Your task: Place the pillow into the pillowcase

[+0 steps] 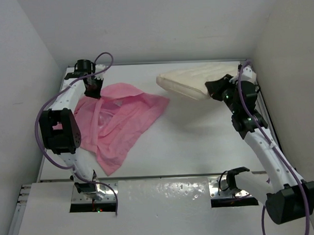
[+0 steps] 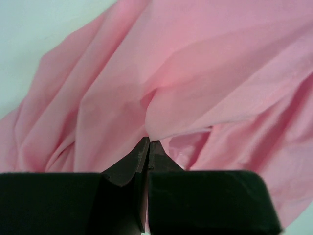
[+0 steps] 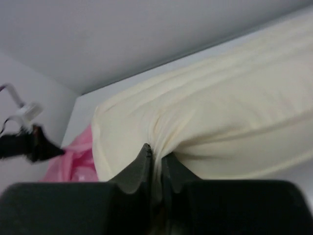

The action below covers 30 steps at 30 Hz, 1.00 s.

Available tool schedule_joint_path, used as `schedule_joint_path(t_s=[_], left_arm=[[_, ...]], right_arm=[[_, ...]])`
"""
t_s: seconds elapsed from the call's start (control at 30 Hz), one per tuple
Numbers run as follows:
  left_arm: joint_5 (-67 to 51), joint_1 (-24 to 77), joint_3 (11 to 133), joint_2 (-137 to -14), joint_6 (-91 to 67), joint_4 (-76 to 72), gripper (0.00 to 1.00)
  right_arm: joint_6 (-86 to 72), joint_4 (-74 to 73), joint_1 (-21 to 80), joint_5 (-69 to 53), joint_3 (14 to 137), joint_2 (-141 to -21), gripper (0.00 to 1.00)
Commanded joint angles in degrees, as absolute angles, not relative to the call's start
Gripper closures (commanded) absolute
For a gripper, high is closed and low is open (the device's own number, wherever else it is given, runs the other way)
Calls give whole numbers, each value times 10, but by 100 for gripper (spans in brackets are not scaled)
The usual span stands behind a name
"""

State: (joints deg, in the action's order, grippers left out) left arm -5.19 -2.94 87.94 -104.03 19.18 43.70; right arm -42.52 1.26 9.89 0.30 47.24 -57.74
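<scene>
The pink pillowcase (image 1: 121, 119) lies crumpled on the left half of the table. My left gripper (image 1: 92, 90) is at its far left corner, shut on a fold of the pink fabric (image 2: 161, 98); the jaws (image 2: 148, 144) meet with cloth pinched at their tips. The cream pillow (image 1: 192, 80) is held in the air over the back right of the table. My right gripper (image 1: 216, 88) is shut on the pillow's front edge, with a pleat of the pillow (image 3: 205, 127) squeezed between the fingers (image 3: 155, 154). Pillow and pillowcase are apart, with bare table between them.
White walls enclose the table on the left, back and right. The left arm (image 1: 59, 126) runs along the left edge and the right arm (image 1: 261, 139) along the right edge. A purple cable (image 1: 101, 60) loops above the left wrist.
</scene>
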Motion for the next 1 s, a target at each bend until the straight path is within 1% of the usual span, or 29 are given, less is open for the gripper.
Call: schedule_joint_path(t_s=[0.0, 0.03, 0.07, 0.1, 0.13, 0.17, 0.2, 0.23, 0.27, 0.3, 0.37, 0.4, 0.47, 0.5, 0.53, 0.57, 0.6, 0.63, 0.67, 0.73, 0.77, 0.8, 0.83, 0.87, 0.9, 0.93, 0.97], left_arm=[[-78, -11, 914, -1049, 189, 446, 100], [-83, -8, 919, -1050, 188, 447, 100], [-83, -6, 919, -1049, 188, 448, 100], [-86, -6, 920, -1049, 189, 448, 100], [-88, -6, 922, -1048, 188, 448, 100], [-86, -6, 924, -1049, 190, 449, 100], [-87, 10, 925, -1048, 190, 450, 100], [-85, 12, 928, -1050, 192, 453, 100], [-84, 15, 929, -1051, 193, 454, 100], [-82, 20, 930, -1052, 194, 454, 100], [-75, 29, 932, -1054, 195, 454, 100], [-75, 32, 932, -1054, 196, 454, 100], [-76, 39, 932, -1054, 195, 454, 100], [-76, 42, 933, -1055, 195, 454, 100], [-76, 44, 932, -1055, 194, 454, 100], [-77, 48, 933, -1055, 194, 455, 100], [-76, 49, 934, -1054, 194, 458, 100], [-76, 50, 935, -1054, 192, 457, 100], [-76, 50, 937, -1054, 191, 460, 100], [-77, 51, 939, -1051, 189, 464, 100], [-78, 52, 938, -1050, 189, 465, 100], [-77, 53, 938, -1050, 189, 466, 100], [-80, 53, 940, -1052, 189, 468, 100], [-79, 53, 941, -1056, 188, 469, 100], [-80, 52, 946, -1059, 187, 469, 100], [-81, 52, 949, -1062, 187, 470, 100], [-80, 52, 953, -1068, 186, 471, 100]], right_arm=[[-361, 72, 138, -118, 491, -567, 86], [-351, 68, 156, -159, 487, -573, 75], [-321, 49, 164, -252, 485, -580, 64], [-303, 31, 175, -299, 496, -599, 39], [-279, 6, 194, -340, 514, -612, 29], [-227, -76, 204, -388, 535, -627, 21], [-201, -122, 210, -402, 599, -658, 16], [-154, -198, 220, -409, 633, -673, 7], [-138, -223, 221, -411, 664, -688, 2], [-125, -239, 222, -411, 716, -700, 1], [-117, -216, 224, -369, 740, -722, 1], [-118, -187, 225, -302, 736, -732, 1], [-105, -108, 225, -243, 719, -755, 1], [-96, -90, 222, -191, 726, -800, 1], [-62, -84, 221, -166, 742, -836, 1], [-48, -100, 221, -133, 765, -875, 1], [-37, -129, 224, -97, 844, -920, 1], [-35, -214, 226, -30, 899, -1017, 1], [-41, -267, 228, -11, 1020, -1066, 3], [-61, -410, 231, -2, 1115, -1164, 8], [-52, -421, 238, 10, 1111, -1167, 7], [-13, -391, 259, 28, 1074, -1157, 6], [24, -355, 271, 80, 1017, -1105, 5], [60, -318, 295, 97, 890, -1071, 3], [132, -235, 307, 104, 826, -1035, 1], [166, -200, 315, 89, 761, -955, 1], [199, -169, 329, 64, 650, -915, 1]])
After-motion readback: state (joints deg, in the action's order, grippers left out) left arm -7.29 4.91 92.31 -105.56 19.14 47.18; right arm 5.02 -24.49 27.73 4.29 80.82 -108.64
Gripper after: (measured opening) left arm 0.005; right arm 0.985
